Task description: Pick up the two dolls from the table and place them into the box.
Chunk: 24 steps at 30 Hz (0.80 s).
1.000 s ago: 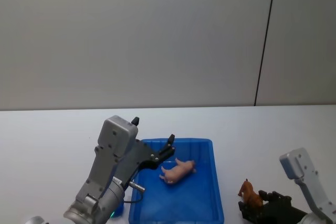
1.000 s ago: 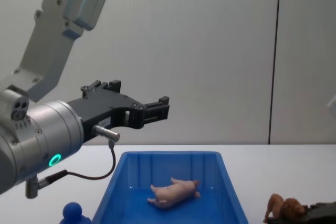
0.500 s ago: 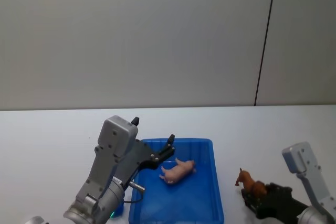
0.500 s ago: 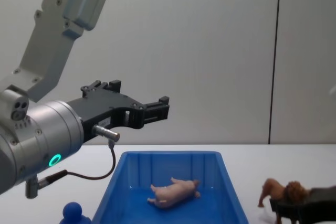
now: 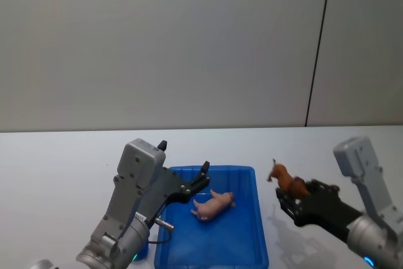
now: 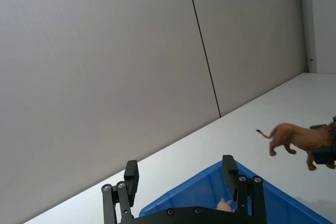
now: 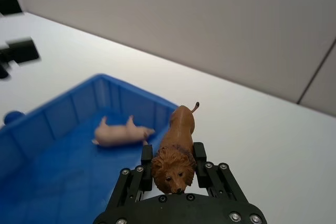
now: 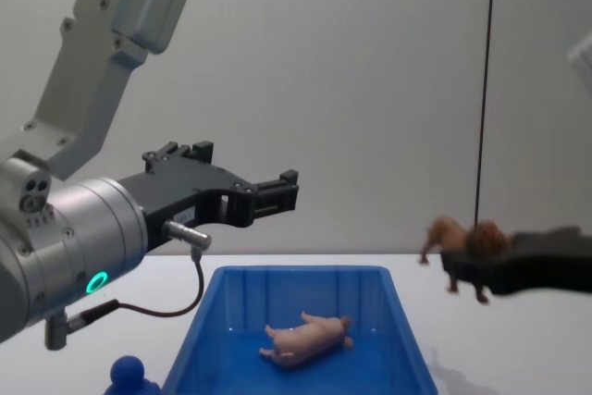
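Observation:
The pale pink pig doll (image 5: 213, 205) lies on its side inside the blue box (image 5: 245, 253) (image 8: 408, 339); it shows too as the pig (image 8: 305, 339) (image 7: 122, 134). My right gripper (image 5: 291, 199) (image 7: 172, 166) is shut on the brown lion doll (image 5: 288, 184) (image 8: 462, 240) (image 7: 175, 145) (image 6: 294, 138), held in the air just right of the box, above the white table (image 5: 63, 174). My left gripper (image 5: 200, 179) (image 8: 282, 193) (image 6: 181, 182) hovers open above the box's left part, with nothing between its fingers.
A small blue knob-shaped object (image 8: 127, 376) stands on the table left of the box. A grey wall with a dark vertical seam (image 5: 317, 48) rises behind the table. Bare tabletop stretches far left and behind the box.
My right gripper has lifted the lion off the table and carried it up and leftward, toward the box. The left arm and the pig have not moved.

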{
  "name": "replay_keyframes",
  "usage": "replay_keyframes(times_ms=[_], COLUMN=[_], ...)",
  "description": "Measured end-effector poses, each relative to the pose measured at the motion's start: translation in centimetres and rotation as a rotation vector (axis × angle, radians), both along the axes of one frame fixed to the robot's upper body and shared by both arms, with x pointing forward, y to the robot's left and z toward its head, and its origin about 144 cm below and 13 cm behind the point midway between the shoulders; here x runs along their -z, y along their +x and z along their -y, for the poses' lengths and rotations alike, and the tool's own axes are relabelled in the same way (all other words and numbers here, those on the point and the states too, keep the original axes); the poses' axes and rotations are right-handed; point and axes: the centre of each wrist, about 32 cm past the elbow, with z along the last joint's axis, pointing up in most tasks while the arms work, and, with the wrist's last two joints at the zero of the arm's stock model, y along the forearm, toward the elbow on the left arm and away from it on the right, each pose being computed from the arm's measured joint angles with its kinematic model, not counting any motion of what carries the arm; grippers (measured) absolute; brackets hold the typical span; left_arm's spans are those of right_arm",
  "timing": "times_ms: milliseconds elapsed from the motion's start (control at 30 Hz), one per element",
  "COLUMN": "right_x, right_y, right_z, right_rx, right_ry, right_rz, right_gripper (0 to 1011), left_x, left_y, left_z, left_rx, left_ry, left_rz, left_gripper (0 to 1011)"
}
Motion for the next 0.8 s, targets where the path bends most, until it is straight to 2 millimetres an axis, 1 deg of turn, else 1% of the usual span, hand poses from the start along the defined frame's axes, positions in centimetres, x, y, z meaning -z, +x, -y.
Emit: replay_keyframes(times_ms=[100, 267, 400, 433, 500, 567, 700, 733, 767, 800], right_x=[-1.1, -2.2, -2.8, -2.8, -2.9, -2.9, -2.7, -2.5, -2.5, -2.4], right_y=[0.5, 1.4, 2.3, 2.3, 2.9, 3.2, 4.0, 4.2, 4.3, 4.3], right_z=[-0.7, -1.7, -2.9, -2.9, -3.7, -4.1, -5.1, -5.3, -5.5, -5.5], right_rx=[-0.038, -0.095, -0.145, -0.145, -0.178, -0.190, -0.219, -0.227, -0.231, -0.233], right_ry=[0.011, 0.022, 0.030, 0.030, 0.033, 0.034, 0.033, 0.032, 0.031, 0.030], right_rz=[0.032, 0.051, 0.039, 0.039, 0.017, 0.007, -0.020, -0.029, -0.031, -0.035], right_gripper=[437, 436, 436, 436, 438, 469, 590, 652, 652, 694], left_x=[0.0, 0.0, 0.0, 0.0, 0.0, 0.0, 0.0, 0.0, 0.0, 0.0], left_y=[0.0, 0.0, 0.0, 0.0, 0.0, 0.0, 0.0, 0.0, 0.0, 0.0], left_z=[0.0, 0.0, 0.0, 0.0, 0.0, 0.0, 0.0, 0.0, 0.0, 0.0], left_rx=[0.000, 0.000, 0.000, 0.000, 0.000, 0.000, 0.000, 0.000, 0.000, 0.000], left_ry=[0.000, 0.000, 0.000, 0.000, 0.000, 0.000, 0.000, 0.000, 0.000, 0.000], left_rz=[0.000, 0.000, 0.000, 0.000, 0.000, 0.000, 0.000, 0.000, 0.000, 0.000], left_gripper=[1001, 1001, 1001, 1001, 1001, 1001, 1001, 1001, 1001, 1001])
